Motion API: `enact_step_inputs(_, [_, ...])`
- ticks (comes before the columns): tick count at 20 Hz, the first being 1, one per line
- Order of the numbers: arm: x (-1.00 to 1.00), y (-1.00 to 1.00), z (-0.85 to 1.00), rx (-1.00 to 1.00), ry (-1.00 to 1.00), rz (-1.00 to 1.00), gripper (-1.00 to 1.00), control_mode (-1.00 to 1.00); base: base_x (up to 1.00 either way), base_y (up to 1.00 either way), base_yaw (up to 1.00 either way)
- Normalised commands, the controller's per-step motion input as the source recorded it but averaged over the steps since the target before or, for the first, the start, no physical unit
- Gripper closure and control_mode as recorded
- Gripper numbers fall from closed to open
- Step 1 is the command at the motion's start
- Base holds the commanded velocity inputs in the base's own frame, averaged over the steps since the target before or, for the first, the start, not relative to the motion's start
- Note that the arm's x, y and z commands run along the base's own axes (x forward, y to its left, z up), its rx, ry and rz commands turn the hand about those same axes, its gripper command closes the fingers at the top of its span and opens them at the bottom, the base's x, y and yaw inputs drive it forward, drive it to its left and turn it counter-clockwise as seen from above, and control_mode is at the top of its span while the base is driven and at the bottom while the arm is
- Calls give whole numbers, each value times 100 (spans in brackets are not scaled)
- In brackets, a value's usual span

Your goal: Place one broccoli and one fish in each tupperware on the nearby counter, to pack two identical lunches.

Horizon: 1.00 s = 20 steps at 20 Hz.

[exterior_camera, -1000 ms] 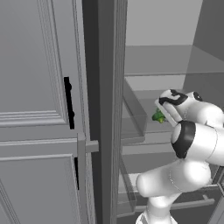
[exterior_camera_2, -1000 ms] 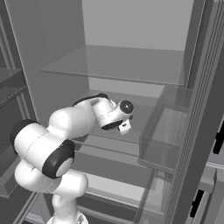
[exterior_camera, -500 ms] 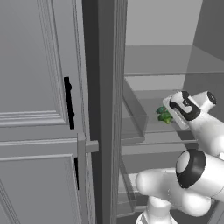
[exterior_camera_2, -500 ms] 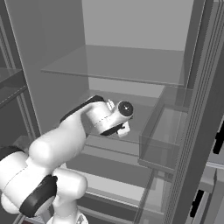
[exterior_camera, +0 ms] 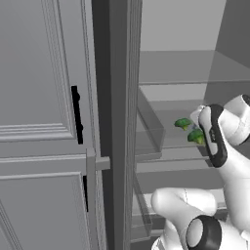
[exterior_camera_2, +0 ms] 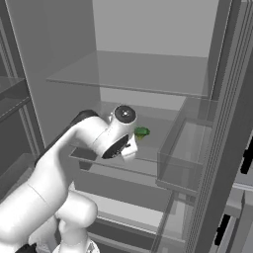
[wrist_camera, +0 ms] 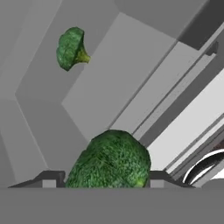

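Green, lumpy and light, the broccoli (wrist_camera: 109, 159) sits between my gripper (wrist_camera: 104, 179) fingertips above the fridge shelf (exterior_camera_2: 148, 165), jaws closed around its firm crown, which should hold better than the stem, another floret (wrist_camera: 72, 48) lying farther back.

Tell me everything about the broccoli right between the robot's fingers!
The near broccoli is a round, bumpy, bright-green floret with a leafy-looking crown. It sits between the gripper's two dark fingertips, which are closed on it from either side. Its stem is hidden. It is inside the open fridge, by the grey shelf, nearer than a second floret behind it.
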Motion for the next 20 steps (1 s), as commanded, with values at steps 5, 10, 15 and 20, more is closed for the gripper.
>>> enact_step_inputs(5, [-91,0,10,-15,0,-5,100,-100,0,0,0])
enact_step_inputs(10, [-83,0,39,-7,2,-4,100,-100,0,0,0])
enact_step_inputs(15, [0,0,0,0,0,0,100,100,-94,1,0])
enact_step_inputs(20, [0,0,0,0,0,0,100,100,-100,38,8])
